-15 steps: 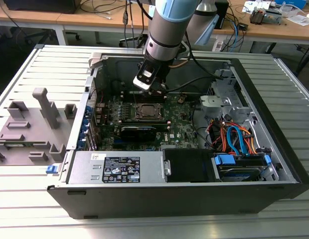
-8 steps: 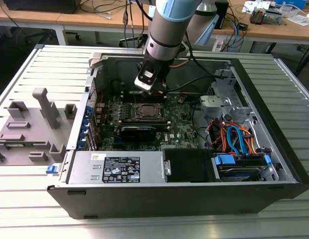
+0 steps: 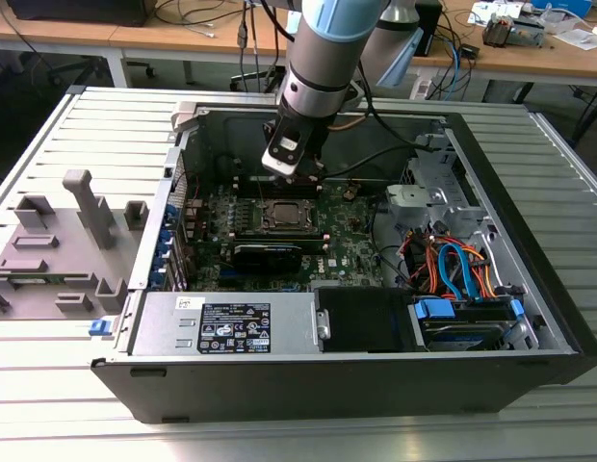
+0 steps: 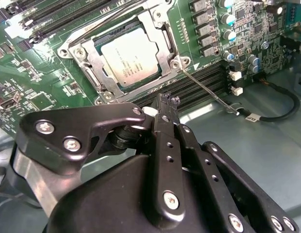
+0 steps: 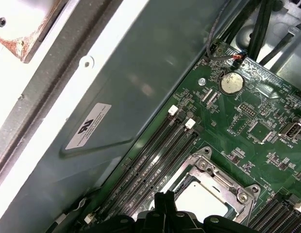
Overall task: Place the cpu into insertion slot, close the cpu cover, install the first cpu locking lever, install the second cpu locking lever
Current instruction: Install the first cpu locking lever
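Observation:
The cpu (image 4: 129, 56) lies flat in the insertion slot (image 4: 103, 92) on the green board, silver top up. The cpu cover (image 4: 162, 41) is down around it as a silver frame. One thin locking lever (image 4: 209, 90) reaches from the socket's corner out over the memory slots. Another lever (image 4: 102, 24) runs along the socket's far side. My gripper (image 4: 169, 99) is shut with nothing in it, and its black tip hovers just beside the socket, near the first lever. In the exterior view the gripper (image 3: 300, 178) hangs right behind the cpu (image 3: 284, 214). The first wrist view has the tip (image 5: 164, 195) next to the cpu (image 5: 201, 196).
The open computer case wall (image 5: 141, 87) stands close behind the gripper. Memory slots (image 4: 199, 82) lie between socket and wall. A black expansion card (image 3: 268, 252), the power supply (image 3: 231, 322) and coloured cables (image 3: 453, 265) fill the case's front and right. A grey fixture (image 3: 58, 241) sits outside, left.

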{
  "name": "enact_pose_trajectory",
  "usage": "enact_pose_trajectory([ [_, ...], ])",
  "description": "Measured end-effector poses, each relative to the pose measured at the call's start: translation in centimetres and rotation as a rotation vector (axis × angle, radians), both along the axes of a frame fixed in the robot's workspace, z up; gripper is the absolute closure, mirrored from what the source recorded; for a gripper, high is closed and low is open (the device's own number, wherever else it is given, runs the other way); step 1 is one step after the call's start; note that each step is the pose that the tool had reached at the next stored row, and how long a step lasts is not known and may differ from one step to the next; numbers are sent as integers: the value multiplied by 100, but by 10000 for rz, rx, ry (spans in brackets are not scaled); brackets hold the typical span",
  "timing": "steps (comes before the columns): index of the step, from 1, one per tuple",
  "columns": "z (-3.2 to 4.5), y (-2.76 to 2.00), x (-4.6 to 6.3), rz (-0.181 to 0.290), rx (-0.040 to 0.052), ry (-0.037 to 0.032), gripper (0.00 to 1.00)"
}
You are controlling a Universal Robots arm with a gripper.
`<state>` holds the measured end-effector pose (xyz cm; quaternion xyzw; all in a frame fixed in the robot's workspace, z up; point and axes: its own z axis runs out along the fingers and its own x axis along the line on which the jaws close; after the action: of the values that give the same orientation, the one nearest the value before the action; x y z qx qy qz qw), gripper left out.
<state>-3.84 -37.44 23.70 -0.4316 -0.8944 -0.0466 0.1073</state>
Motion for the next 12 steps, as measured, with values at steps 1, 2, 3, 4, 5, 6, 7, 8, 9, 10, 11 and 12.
enact_pose_trajectory([
  [1, 0, 0, 0, 24, 0, -1, 89],
  [2, 0, 0, 0, 42, 0, 0, 89],
  [3, 0, 0, 0, 69, 0, 0, 89],
  [4, 0, 0, 0, 87, 0, 0, 89],
  [5, 0, 0, 0, 117, 0, 0, 89],
  [6, 0, 0, 0, 134, 0, 0, 89],
  [7, 0, 0, 0, 153, 0, 0, 89],
  [8, 0, 0, 0, 185, 0, -1, 89],
  [9, 0, 0, 0, 209, 0, 0, 89],
  [10, 0, 0, 0, 234, 0, 0, 89],
  [11, 0, 0, 0, 266, 0, 0, 89],
  [12, 0, 0, 0, 320, 0, 0, 89],
])
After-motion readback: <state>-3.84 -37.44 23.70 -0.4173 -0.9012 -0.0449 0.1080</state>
